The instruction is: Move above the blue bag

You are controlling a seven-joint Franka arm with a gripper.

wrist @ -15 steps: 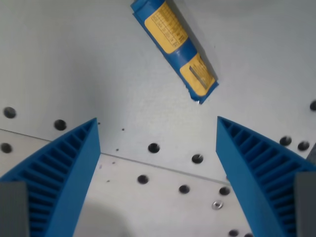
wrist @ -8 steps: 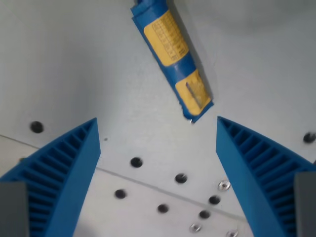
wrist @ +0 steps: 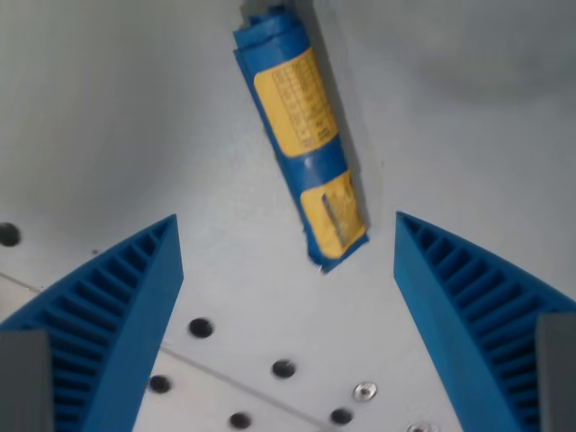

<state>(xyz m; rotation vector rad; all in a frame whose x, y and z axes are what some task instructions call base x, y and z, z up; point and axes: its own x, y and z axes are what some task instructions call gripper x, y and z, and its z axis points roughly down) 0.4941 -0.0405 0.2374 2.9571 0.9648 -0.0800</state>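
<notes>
Between ribbed blue tool (wrist: 288, 236) fingers: crinkled blue bag (wrist: 300, 137).

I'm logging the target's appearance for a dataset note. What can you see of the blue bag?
The blue bag is a long, narrow, rolled or folded packet of glossy blue wrapping with two yellow printed label panels, the print too small to read. It lies flat on the pale grey table, slanting from the top centre down toward the wrist view's right. Its lower end looks slightly crumpled. Nothing touches it; the open pincer is clear of it.

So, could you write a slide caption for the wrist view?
Open gripper above a white table, with the blue bag lying ahead.
</notes>
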